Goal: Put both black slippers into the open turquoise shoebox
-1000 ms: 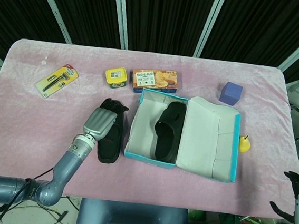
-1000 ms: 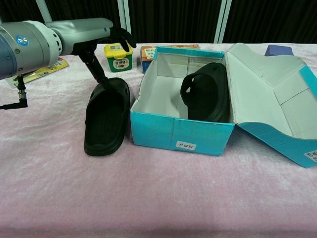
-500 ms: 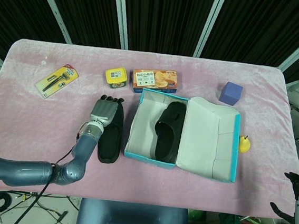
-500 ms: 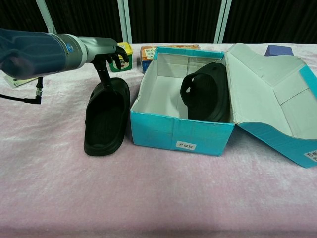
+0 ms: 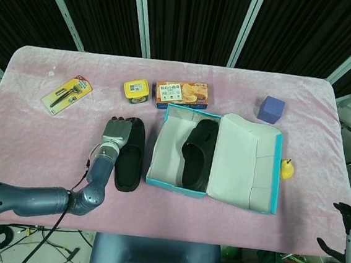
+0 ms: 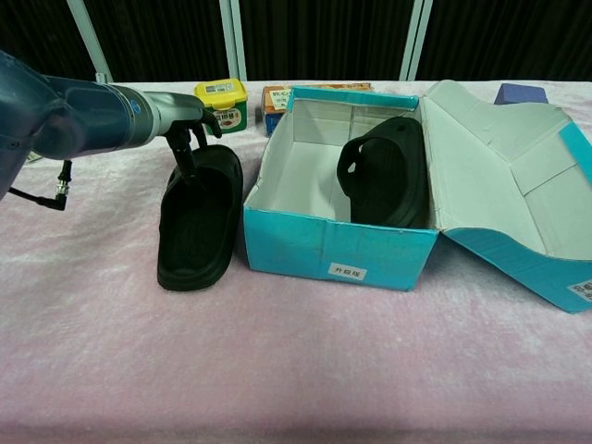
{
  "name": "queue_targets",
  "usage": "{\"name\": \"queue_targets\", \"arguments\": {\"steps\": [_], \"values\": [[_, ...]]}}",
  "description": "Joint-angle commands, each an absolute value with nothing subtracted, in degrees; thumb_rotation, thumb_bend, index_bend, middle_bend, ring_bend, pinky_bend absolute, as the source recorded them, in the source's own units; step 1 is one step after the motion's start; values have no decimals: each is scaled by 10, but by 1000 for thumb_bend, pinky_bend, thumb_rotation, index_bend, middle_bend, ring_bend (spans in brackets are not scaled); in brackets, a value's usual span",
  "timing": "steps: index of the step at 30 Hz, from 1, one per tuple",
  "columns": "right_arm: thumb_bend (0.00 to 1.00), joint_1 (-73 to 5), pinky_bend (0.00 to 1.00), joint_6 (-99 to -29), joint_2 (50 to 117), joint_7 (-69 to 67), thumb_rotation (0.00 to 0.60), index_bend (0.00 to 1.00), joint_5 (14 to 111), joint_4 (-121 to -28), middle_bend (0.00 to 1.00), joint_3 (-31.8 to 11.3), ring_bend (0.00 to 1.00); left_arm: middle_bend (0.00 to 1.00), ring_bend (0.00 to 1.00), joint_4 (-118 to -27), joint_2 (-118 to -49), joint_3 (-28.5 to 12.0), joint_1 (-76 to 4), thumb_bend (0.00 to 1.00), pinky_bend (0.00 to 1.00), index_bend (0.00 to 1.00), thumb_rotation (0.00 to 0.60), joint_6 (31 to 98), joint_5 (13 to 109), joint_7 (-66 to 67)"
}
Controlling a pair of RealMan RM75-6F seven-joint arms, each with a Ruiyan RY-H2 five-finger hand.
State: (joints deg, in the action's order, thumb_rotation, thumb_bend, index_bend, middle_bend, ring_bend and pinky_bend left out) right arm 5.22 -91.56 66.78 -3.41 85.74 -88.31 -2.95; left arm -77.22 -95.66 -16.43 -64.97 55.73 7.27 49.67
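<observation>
The left hand (image 5: 115,133) hung over the toe end of the loose black slipper (image 5: 129,158), palm down, its dark fingers (image 6: 190,139) curled downward and reaching onto the strap of the shoe; from the chest view they touched or very nearly touched it, but I could not tell whether they had actually closed on it. That slipper lay flat on the pink tablecloth (image 5: 32,136), sole down, directly under and just behind the hand, its long side running alongside the near wall of the turquoise shoebox (image 5: 173,184) without quite touching it. Just to the right of the hand stood the shoebox, open, with its lid (image 5: 247,163) folded out flat on the far side from the hand. Inside the box the second black slipper (image 5: 198,152) leaned tilted on its edge against the wall nearest the lid, so one of the pair was in and one was out. Beyond the fingertips, toward the back of the table, sat a small yellow tub (image 5: 136,90), and to the right of that an orange snack box (image 5: 181,94) just behind the shoebox. Farther off to the hand's left lay a packaged razor (image 5: 67,95). Well past the shoebox on the far right were a purple cube (image 5: 271,109) and a little yellow pear (image 5: 288,170). The right hand (image 5: 347,229) showed only at the lower right corner of the head view, off the table, dark fingers apart and holding nothing.
</observation>
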Motion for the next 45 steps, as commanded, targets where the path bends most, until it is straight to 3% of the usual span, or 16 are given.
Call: {"name": "queue_targets", "arguments": {"steps": [1,3,10,15,20,28,36,45], "values": [[11,53,200,-916,668,-34,600,217,856,-884,171,-29,69,222,145,-755,-967,-167,-655,0,147,130,600,548,64,498],[12,56,200,-918,668,-35,600,217,853,-884,171,-29,69,237,165,-744,-974,-170,-660,0,160,141,600,542,61,499],[12,58,200,-920,667,-37,600,217,852,-883,171,-28,69,436,357,-746,-979,-173,-655,0,286,313,600,561,89,480],[12,58,200,-921,667,-39,600,217,853,-883,171,-29,69,487,367,-794,-948,-178,-620,0,328,365,600,563,131,426],[11,55,201,-920,666,-36,600,217,857,-884,171,-30,69,497,366,-859,-891,-196,-549,0,377,388,600,548,231,293],[12,53,200,-924,663,-24,600,215,864,-896,171,-31,69,495,365,-888,-822,-248,-478,0,389,392,600,428,389,67],[11,57,200,-930,660,-23,600,214,864,-901,171,-29,69,489,365,-836,-885,-305,-539,0,390,382,600,355,445,-52],[12,60,200,-930,663,-30,600,214,859,-894,171,-29,69,486,365,-760,-925,-307,-621,0,405,358,600,329,392,-62]]}}
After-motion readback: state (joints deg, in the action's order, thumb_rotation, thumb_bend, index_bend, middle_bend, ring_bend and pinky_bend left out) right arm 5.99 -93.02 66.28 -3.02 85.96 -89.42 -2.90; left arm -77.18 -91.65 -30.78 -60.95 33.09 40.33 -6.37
